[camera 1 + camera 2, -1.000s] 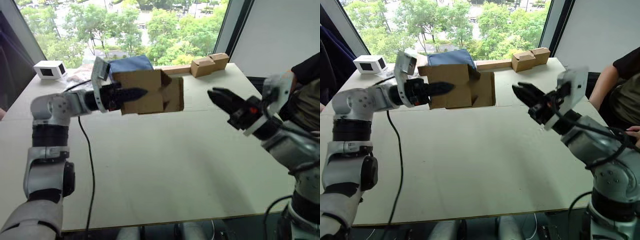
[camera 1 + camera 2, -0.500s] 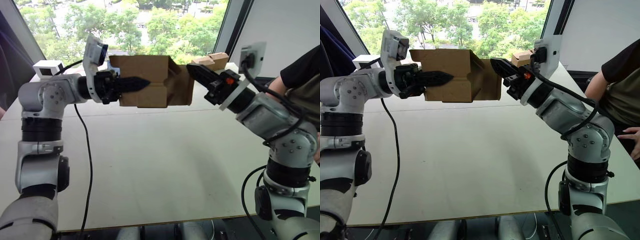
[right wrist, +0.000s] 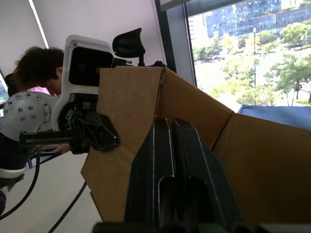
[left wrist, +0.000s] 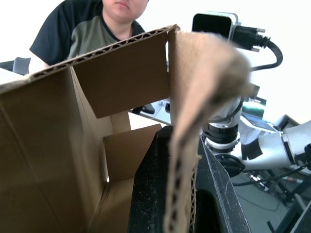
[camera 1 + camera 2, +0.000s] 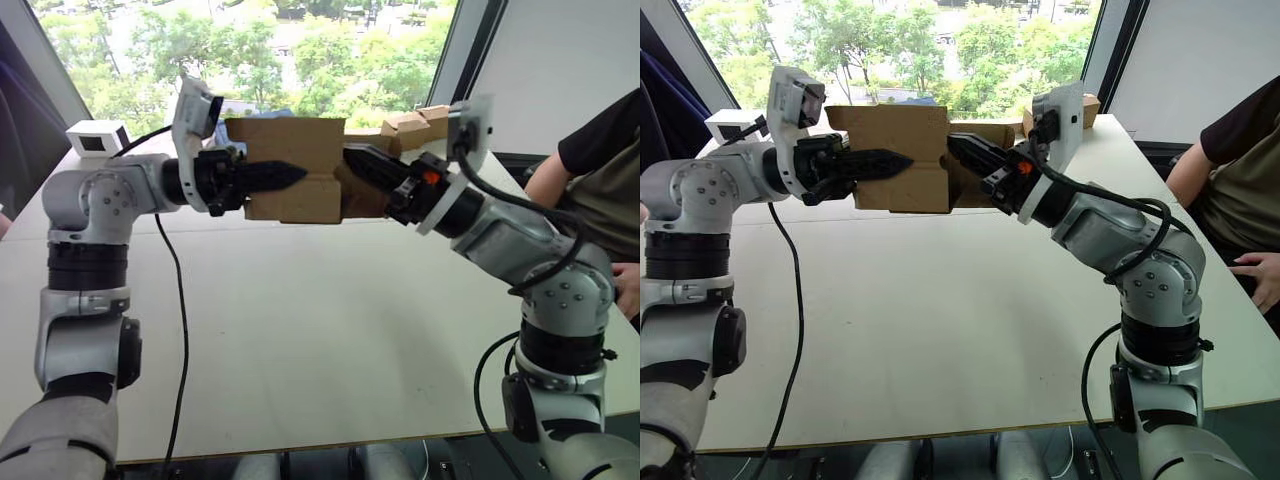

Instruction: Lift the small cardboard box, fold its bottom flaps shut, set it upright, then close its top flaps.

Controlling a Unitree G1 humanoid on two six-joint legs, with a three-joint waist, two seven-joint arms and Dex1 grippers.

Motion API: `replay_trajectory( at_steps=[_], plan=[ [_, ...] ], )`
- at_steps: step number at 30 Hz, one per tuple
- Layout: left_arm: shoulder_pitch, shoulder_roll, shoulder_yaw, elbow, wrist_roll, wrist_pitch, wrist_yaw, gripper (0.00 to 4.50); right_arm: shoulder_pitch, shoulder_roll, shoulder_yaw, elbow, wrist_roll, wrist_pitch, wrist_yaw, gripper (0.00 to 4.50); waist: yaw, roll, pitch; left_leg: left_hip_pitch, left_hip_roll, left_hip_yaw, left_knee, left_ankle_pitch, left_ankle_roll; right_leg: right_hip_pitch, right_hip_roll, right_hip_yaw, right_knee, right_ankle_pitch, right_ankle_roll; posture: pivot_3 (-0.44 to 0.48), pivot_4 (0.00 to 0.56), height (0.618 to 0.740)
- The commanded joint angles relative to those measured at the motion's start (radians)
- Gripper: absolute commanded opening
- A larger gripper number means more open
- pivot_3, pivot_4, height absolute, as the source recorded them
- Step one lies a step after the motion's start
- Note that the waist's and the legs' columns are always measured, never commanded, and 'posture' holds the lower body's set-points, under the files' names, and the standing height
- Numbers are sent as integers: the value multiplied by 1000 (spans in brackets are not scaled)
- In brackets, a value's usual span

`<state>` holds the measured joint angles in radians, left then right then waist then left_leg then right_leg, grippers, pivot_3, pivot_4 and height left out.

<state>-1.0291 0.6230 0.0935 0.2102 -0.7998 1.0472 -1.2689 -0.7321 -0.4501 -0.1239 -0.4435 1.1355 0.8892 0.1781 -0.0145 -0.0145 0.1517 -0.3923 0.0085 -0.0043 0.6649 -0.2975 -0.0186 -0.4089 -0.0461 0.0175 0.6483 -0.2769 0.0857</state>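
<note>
The small cardboard box (image 5: 295, 180) hangs in the air over the far half of the table, lying on its side. My left gripper (image 5: 285, 175) is shut on its front wall, and the left wrist view shows the corrugated wall pinched between the fingers (image 4: 150, 194). My right gripper (image 5: 365, 165) is shut, with its fingers (image 3: 160, 160) together, and pokes into the box's open right end. One flap (image 4: 129, 155) there is folded inward. I cannot tell whether that end carries the bottom flaps or the top flaps.
Two joined closed brown boxes (image 5: 420, 122) sit at the table's far right corner and a white box with a dark window (image 5: 98, 138) at the far left. A blue cloth (image 3: 282, 114) lies behind the box. A person (image 5: 600, 170) sits at the right. A black cable (image 5: 175, 300) crosses the table (image 5: 320, 330).
My right gripper has swung left and up from open air into the box's right end. My left gripper lifted the box off its lower position, then eased it slightly down.
</note>
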Motion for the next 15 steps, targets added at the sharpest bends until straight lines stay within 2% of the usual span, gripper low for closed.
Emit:
replay_trajectory(
  at_steps=[1, 11, 15],
  plan=[
    [1, 0, 13, -53, -42, 20, -6, 0, -7, 9, -2, -37, 19, -6, 7, 60, -1, 0, 0, 0, 0, 0, 0, 0, 0, 0, 0, 0, 0, 0, 0, 0, 150, 740],
    [13, 0, 13, -63, -52, 18, 1, 0, -26, 37, 15, -27, -6, -19, 19, 60, 0, 0, 0, 0, 0, 0, 0, 0, 0, 0, 0, 0, 0, 0, 0, 0, 150, 740],
    [3, 11, 17, -50, -45, 11, -1, 0, 4, -7, -3, -67, 1, -9, 42, 60, 0, 0, 0, 0, 0, 0, 0, 0, 0, 0, 0, 0, 0, 0, 0, 0, 150, 740]
  ],
)
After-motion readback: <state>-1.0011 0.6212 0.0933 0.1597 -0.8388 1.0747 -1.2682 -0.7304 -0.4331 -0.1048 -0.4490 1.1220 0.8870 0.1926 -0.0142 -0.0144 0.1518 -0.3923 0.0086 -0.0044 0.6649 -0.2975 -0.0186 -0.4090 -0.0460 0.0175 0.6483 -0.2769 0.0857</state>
